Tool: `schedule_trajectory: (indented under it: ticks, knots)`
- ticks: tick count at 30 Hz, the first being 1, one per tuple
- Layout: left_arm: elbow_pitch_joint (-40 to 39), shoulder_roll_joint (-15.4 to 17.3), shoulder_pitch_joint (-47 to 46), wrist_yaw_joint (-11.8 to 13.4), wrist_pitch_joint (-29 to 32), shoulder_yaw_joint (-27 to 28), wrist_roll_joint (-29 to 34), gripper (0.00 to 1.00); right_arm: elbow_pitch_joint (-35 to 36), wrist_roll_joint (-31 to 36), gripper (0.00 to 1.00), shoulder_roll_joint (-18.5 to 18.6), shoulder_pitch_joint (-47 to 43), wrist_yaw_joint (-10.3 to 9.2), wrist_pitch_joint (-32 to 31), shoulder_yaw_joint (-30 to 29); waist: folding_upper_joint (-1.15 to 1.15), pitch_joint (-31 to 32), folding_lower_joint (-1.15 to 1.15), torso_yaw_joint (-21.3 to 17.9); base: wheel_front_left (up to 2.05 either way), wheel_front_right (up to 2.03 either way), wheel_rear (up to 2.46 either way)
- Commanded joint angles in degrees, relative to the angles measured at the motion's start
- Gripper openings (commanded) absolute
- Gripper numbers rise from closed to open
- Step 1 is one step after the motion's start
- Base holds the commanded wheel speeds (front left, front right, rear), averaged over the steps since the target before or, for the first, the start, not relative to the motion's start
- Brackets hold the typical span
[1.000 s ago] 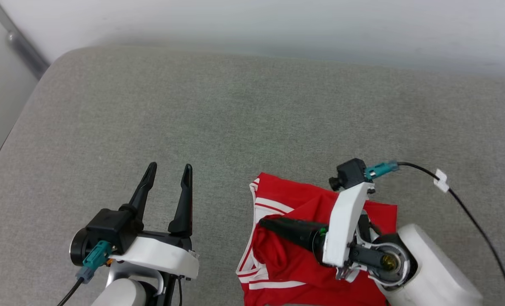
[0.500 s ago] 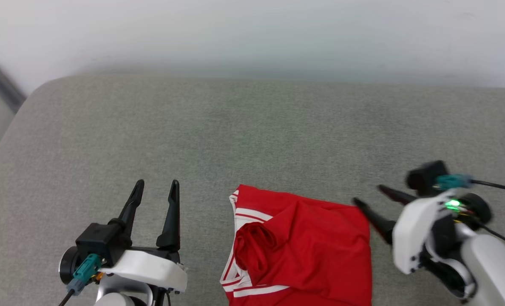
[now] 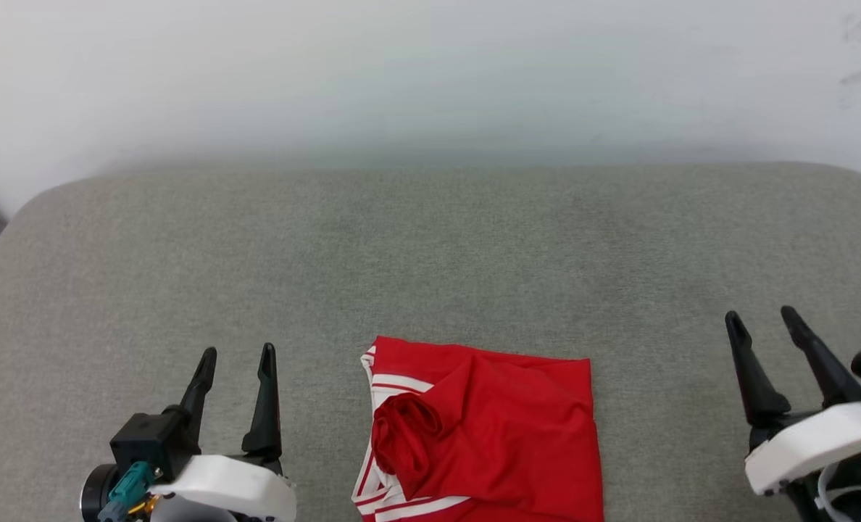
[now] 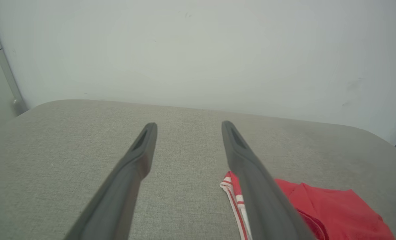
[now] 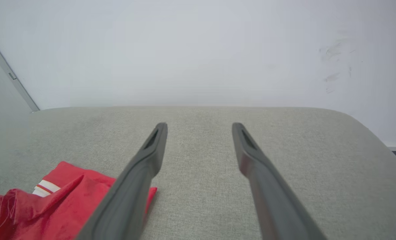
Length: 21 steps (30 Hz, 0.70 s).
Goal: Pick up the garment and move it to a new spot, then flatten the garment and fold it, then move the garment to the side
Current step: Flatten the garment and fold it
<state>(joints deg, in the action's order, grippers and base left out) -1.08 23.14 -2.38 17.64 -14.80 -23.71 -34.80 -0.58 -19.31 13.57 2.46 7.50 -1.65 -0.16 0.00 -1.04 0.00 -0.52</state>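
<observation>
Two sets of jaws are being held spread wide, with nothing in them. The left gripper (image 3: 237,353) and the right gripper (image 3: 760,316) are being kept well apart from the garment (image 3: 503,428), one on each side. The red garment is being seen folded into a rough square at the near middle of the grey cushion (image 3: 430,254), bunched at its left. It is being judged light, soft and floppy. A pinch through all layers at two edge corners is being advised, lest the fold spill open.
</observation>
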Motion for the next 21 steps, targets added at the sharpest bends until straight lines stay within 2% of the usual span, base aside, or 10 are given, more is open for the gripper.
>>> schedule_trajectory:
  ticks: [1, 7, 13, 21]
  knots:
    - [0.1, 0.0, 0.9, -0.2, -0.2, 0.2, 0.0, 1.0, 0.6, 0.0, 1.0, -0.6, -0.9, -0.02, 0.5, -0.1, 0.0, 0.5, 0.0, -0.4, 0.0, 0.0, 0.0]
    - [0.4, -0.5, 3.1, -0.4, -0.4, 1.2, 0.3, 1.0, 6.4, 2.2, 1.0, -3.0, -5.3, -0.02, 2.6, -0.9, 0.0, 2.0, 0.0, -0.9, 0.0, 0.0, 0.0]
    - [0.3, -1.3, 4.9, -0.8, -0.5, 2.2, 1.4, 1.0, 11.3, 3.8, 1.0, -5.4, -9.1, -0.02, 0.1, -2.2, 0.0, 2.6, 0.0, -0.9, 0.0, 0.0, 0.0]
    - [0.4, -2.0, 5.2, -1.9, -0.5, 3.6, 3.0, 1.0, 14.4, 5.3, 1.0, -7.0, -11.0, -0.02, -2.3, -3.3, 0.0, 2.4, 0.0, -1.1, 0.0, 0.0, 0.0]
